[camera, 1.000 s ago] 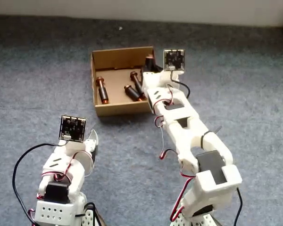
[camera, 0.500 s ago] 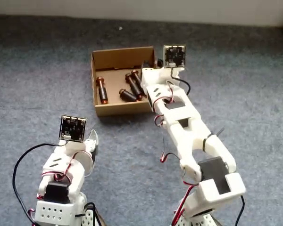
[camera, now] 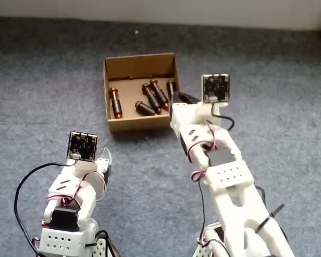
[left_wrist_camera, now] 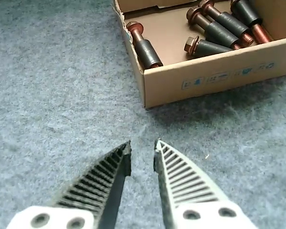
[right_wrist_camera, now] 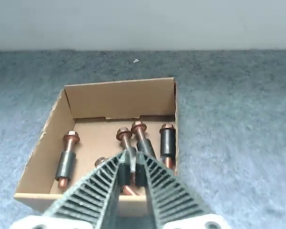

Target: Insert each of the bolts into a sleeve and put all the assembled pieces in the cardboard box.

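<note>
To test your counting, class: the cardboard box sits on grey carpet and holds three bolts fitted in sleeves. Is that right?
The count is wrong. The cardboard box sits on grey carpet and holds five bolts fitted in sleeves, not three, as the left wrist view shows: one lies apart, four lie close together.

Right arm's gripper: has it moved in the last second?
Yes. The right gripper has pulled back across the cardboard box, from its far right part to its near right corner.
</note>
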{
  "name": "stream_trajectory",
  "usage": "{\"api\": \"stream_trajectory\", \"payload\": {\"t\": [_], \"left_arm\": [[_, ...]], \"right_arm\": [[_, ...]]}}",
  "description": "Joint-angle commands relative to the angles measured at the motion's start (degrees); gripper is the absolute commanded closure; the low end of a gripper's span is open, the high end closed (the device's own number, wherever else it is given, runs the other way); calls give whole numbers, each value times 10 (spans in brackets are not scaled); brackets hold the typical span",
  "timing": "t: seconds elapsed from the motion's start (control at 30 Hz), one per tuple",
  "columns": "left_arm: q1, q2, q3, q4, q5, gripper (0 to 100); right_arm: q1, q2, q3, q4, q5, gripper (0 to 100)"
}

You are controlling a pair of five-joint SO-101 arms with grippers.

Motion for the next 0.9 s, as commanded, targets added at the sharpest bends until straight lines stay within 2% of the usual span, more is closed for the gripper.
{"api": "stream_trajectory", "payload": {"t": [0.0, 0.63, 0.87], "left_arm": [[-3, 1, 10, 4, -5, 899], [-3, 1, 10, 4, -5, 901], [-3, 1, 10, 4, -5, 902]], "right_arm": [[-2, -115, 48, 39, -3, 986], [0, -662, 359, 349, -3, 986], [1, -641, 397, 377, -6, 986]]}}
